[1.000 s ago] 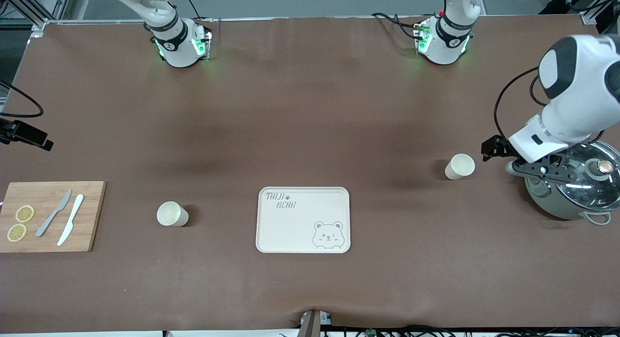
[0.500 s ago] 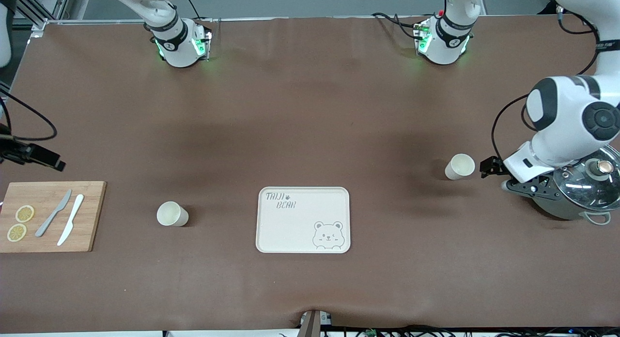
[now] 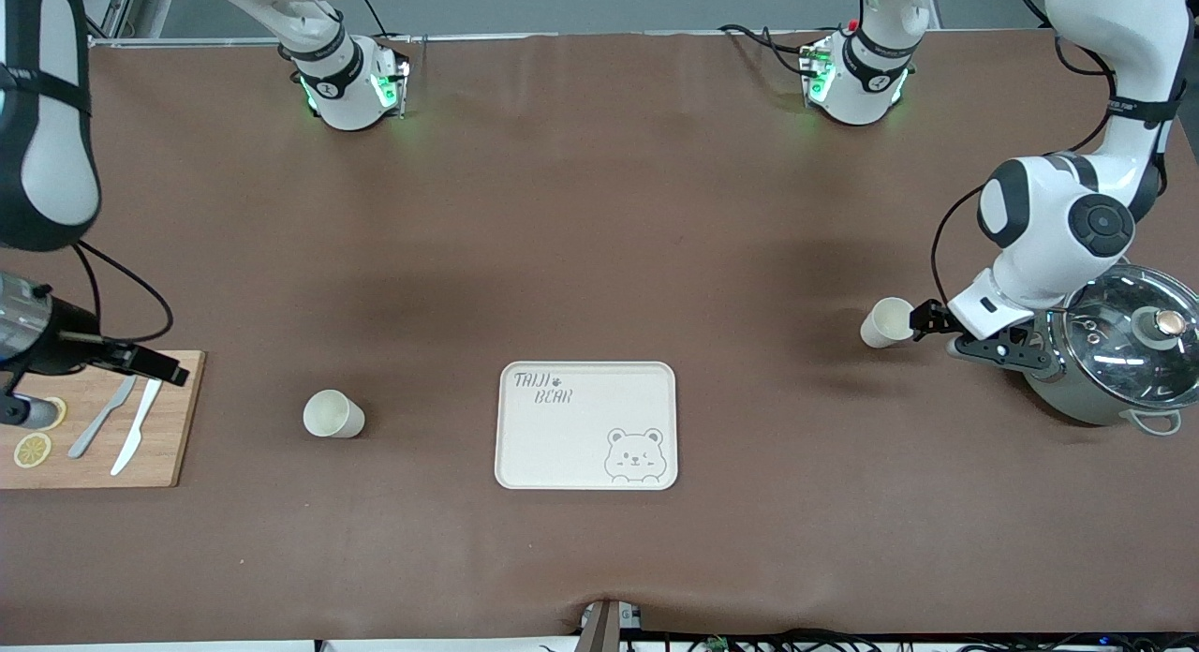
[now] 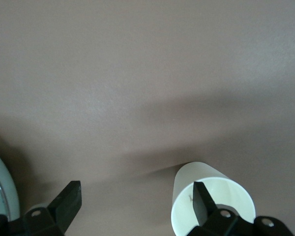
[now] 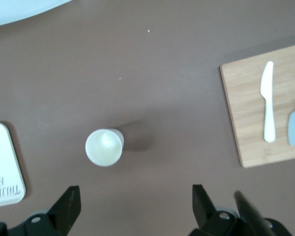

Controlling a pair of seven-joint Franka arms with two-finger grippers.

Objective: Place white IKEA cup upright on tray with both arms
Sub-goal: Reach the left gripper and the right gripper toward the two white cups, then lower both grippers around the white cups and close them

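Over by the pot [image 3: 1115, 352], left gripper [image 4: 132, 206] has jaws open beside its cup [image 3: 888, 321] and could tip it; right gripper [image 5: 132, 206], jaws open too, hangs above the cutting board [image 3: 173, 418].

A brown tabletop [image 3: 581, 212] carries everything. Near its middle, toward the front camera, lies the cream tray [image 3: 585, 425], flat and bare. One white cup [image 3: 333, 414] stands upright between the tray and a wooden cutting board [image 3: 170, 418] at the right arm's end. A second white cup [image 3: 887, 322] stands toward the left arm's end, farther from the camera than the tray, near a lidded steel pot [image 3: 1115, 357].
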